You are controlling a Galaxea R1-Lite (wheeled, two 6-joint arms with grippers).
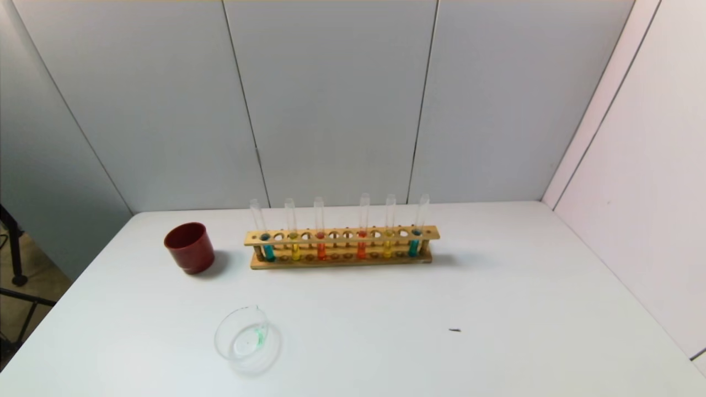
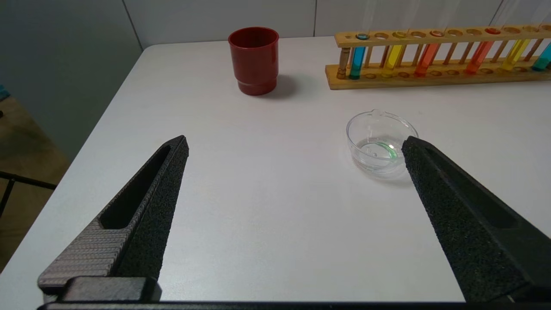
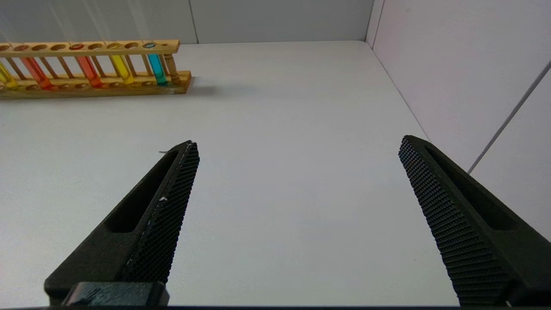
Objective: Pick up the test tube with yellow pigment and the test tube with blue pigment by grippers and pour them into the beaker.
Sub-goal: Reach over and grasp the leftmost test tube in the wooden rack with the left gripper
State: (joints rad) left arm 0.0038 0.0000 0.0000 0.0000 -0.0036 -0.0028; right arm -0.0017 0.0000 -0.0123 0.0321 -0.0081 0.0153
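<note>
A wooden rack point(image 1: 342, 236) at the table's back holds several upright tubes. Blue tubes stand at its two ends point(image 1: 268, 251) point(image 1: 413, 246). Yellow tubes stand just inside them point(image 1: 295, 251) point(image 1: 388, 248), and orange-red tubes fill the middle. The clear beaker point(image 1: 242, 337) sits front left with a green trace in its bottom. Neither arm shows in the head view. My left gripper point(image 2: 295, 144) is open and empty over bare table, with the beaker point(image 2: 381, 142) near one finger. My right gripper point(image 3: 297, 144) is open and empty at the right, well short of the rack point(image 3: 92, 84).
A dark red cup point(image 1: 189, 247) stands left of the rack. A small dark speck point(image 1: 454, 330) lies front right. Grey panels wall the back and the right side. The table's left edge drops to the floor.
</note>
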